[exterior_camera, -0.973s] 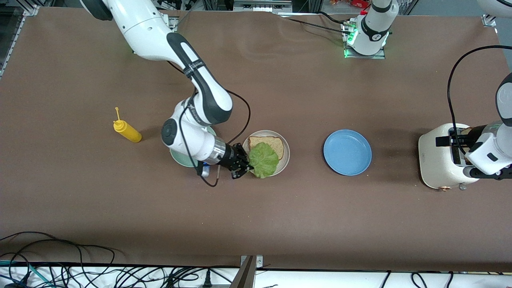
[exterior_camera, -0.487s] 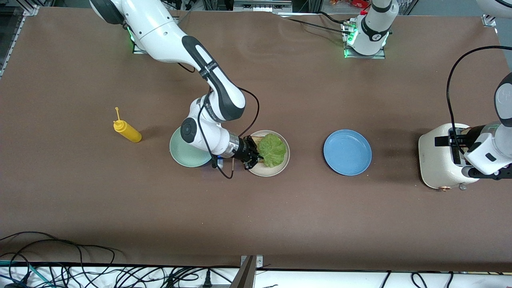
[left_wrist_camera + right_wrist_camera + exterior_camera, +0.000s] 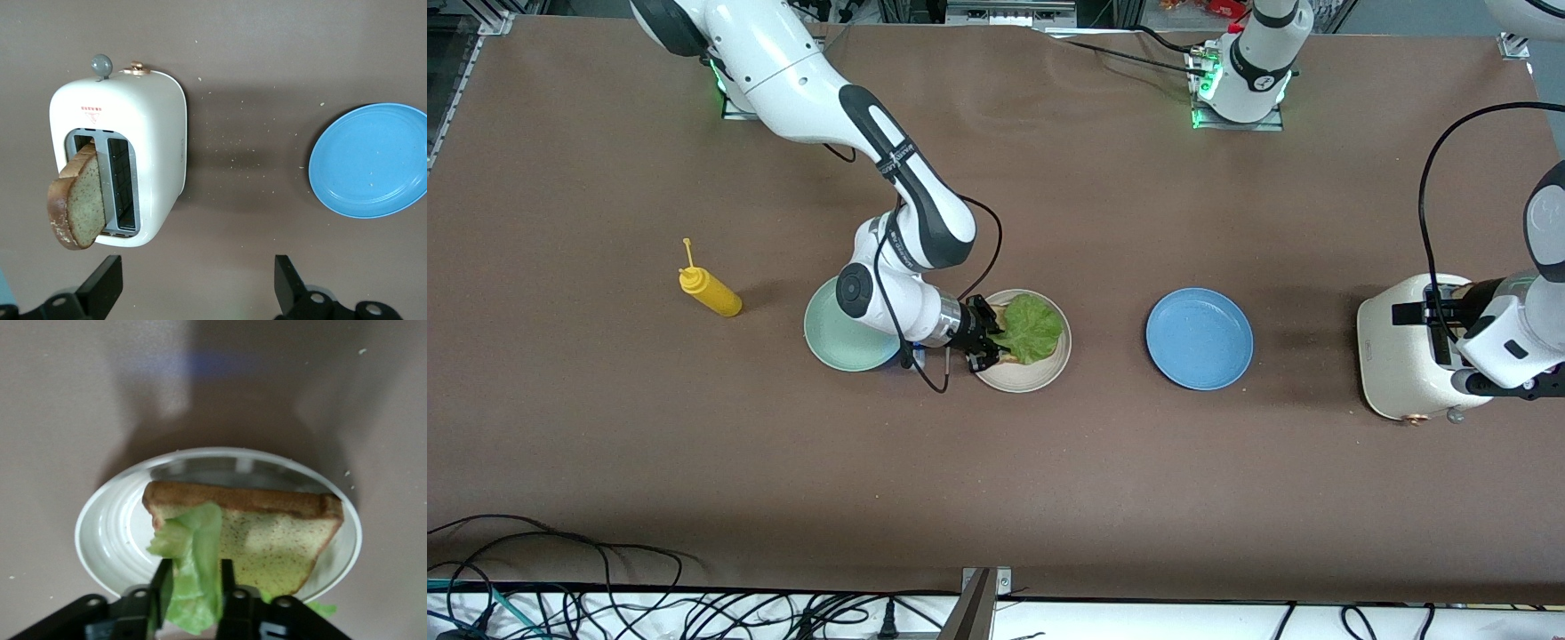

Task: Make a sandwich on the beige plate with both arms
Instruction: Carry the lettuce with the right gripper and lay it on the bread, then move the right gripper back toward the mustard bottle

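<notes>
The lettuce (image 3: 1034, 328) is being laid on the bread (image 3: 280, 533) on the beige plate (image 3: 1021, 380) by the right gripper (image 3: 989, 341), jaws barely parted around it, so letting go looks next, while the wide-open, empty left gripper (image 3: 193, 293) waits over the toaster (image 3: 143, 140) for the second slice (image 3: 77, 207).

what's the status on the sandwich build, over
Right gripper at beige plate, fingers either side of ruffled green lettuce leaf on tan bread slice. Left gripper open over white toaster, second slice still in the slot. Nothing in the way.

Lettuce leaf (image 3: 1034, 329) on beige plate (image 3: 1021, 379)
</notes>
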You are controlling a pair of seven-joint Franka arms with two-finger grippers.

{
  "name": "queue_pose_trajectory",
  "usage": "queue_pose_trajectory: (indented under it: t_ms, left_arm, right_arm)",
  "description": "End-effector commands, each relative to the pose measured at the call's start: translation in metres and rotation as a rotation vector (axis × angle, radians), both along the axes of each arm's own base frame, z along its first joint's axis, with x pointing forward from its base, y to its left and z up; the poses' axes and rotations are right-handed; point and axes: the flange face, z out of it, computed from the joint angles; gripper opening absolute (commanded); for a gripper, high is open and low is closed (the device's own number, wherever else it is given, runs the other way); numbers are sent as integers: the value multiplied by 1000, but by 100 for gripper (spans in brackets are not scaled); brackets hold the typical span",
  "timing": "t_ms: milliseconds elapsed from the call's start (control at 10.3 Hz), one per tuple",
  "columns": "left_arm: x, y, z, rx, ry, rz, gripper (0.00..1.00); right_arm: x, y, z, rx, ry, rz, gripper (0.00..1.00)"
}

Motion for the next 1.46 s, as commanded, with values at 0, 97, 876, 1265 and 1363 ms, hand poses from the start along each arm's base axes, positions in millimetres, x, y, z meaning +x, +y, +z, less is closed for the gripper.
queue_pose_trajectory:
  t_ms: [0,97,876,1265,1363]
  left_arm:
    - [-5,-1,4,34,9,-11,100]
    - [-5,-2,3,33,10,-13,100]
    - [-5,-3,2,34,12,-14,100]
    - [-4,-4,1,34,13,-16,100]
    - [-4,-4,1,34,13,-16,100]
  right_arm:
    - [10,-15,50,1,3,28,100]
    - [18,-29,78,1,12,46,100]
    - [31,-342,230,-15,53,716,100]
    - [13,-462,249,-11,-104,1175,100]
    - [11,-476,248,2,-146,1290,100]
